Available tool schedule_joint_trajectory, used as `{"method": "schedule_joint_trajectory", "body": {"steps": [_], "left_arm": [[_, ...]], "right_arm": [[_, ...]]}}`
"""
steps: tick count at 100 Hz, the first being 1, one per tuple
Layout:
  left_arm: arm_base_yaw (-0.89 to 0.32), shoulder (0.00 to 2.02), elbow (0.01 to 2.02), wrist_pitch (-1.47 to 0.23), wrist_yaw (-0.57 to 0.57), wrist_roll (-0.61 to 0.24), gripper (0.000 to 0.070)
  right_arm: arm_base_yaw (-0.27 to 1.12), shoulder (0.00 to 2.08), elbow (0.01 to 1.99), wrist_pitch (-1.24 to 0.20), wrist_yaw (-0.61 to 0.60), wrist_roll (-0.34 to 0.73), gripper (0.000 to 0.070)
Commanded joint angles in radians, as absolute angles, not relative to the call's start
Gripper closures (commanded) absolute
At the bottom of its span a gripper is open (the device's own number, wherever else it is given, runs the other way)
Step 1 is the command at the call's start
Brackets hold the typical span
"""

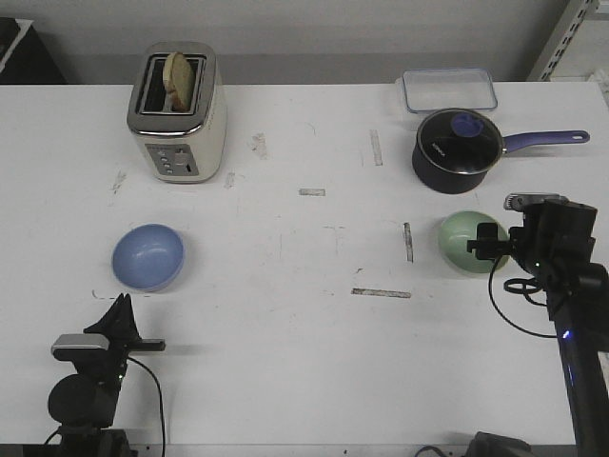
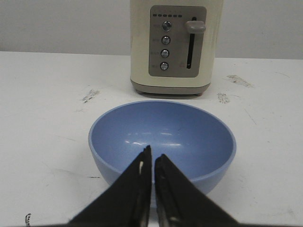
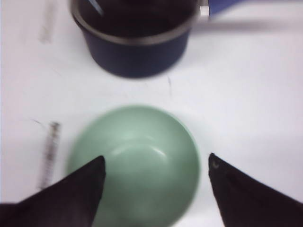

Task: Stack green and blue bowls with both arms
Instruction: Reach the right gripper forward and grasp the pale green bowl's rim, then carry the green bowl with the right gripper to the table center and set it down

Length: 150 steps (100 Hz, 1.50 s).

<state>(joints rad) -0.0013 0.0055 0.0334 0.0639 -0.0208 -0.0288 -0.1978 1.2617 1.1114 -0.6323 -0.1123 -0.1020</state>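
Observation:
The blue bowl [image 1: 147, 257] sits upright on the white table at the left; it also shows in the left wrist view [image 2: 162, 142]. My left gripper [image 1: 122, 307] is shut and empty, just short of the bowl's near side [image 2: 152, 156]. The mint green bowl [image 1: 468, 241] sits at the right, below the saucepan. My right gripper [image 1: 487, 244] is open and hovers over it. In the right wrist view the green bowl [image 3: 135, 163] lies between and under the spread fingers [image 3: 156, 161], one finger over the rim, the other outside it.
A dark navy saucepan with glass lid [image 1: 459, 148] stands just behind the green bowl, handle pointing right. A clear lidded container [image 1: 447, 90] is behind it. A cream toaster [image 1: 178, 109] with bread stands behind the blue bowl.

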Motion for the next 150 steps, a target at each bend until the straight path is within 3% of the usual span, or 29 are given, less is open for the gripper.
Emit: {"method": "schedule_joint_trajectory", "body": {"steps": [1,25,32,37,58,92,111,137,150], "left_arm": [[-0.001,0.004,0.013,0.076,-0.02,-0.035,0.0698],[-0.001,0.004,0.013,0.076,-0.02,-0.035,0.0698],[-0.001,0.004,0.013,0.076,-0.02,-0.035,0.0698],[-0.001,0.004,0.013,0.076,-0.02,-0.035,0.0698],[-0.001,0.004,0.013,0.076,-0.02,-0.035,0.0698],[-0.001,0.004,0.013,0.077,-0.02,-0.035,0.0698],[-0.001,0.004,0.013,0.076,-0.02,-0.035,0.0698],[-0.001,0.004,0.013,0.076,-0.02,-0.035,0.0698],[-0.001,0.004,0.013,0.076,-0.02,-0.035,0.0698]], "right_arm": [[-0.221,1.328,1.127,-0.632,-0.116,-0.153,0.0198],[-0.266,1.507,1.127,-0.617,-0.116,-0.185,0.0203],[-0.268,1.543,1.127,-0.602,-0.115,-0.185,0.0241],[-0.268,1.56,1.127,-0.591,-0.116,-0.185,0.0307],[-0.268,1.573,1.127,-0.558,-0.116,-0.185,0.07],[-0.265,1.522,1.15,-0.554,-0.119,-0.176,0.07],[-0.203,1.431,1.248,-0.582,-0.21,-0.118,0.07],[0.092,1.36,1.316,-0.6,-0.342,-0.013,0.07],[0.289,1.382,1.312,-0.651,-0.34,-0.012,0.07]]}}
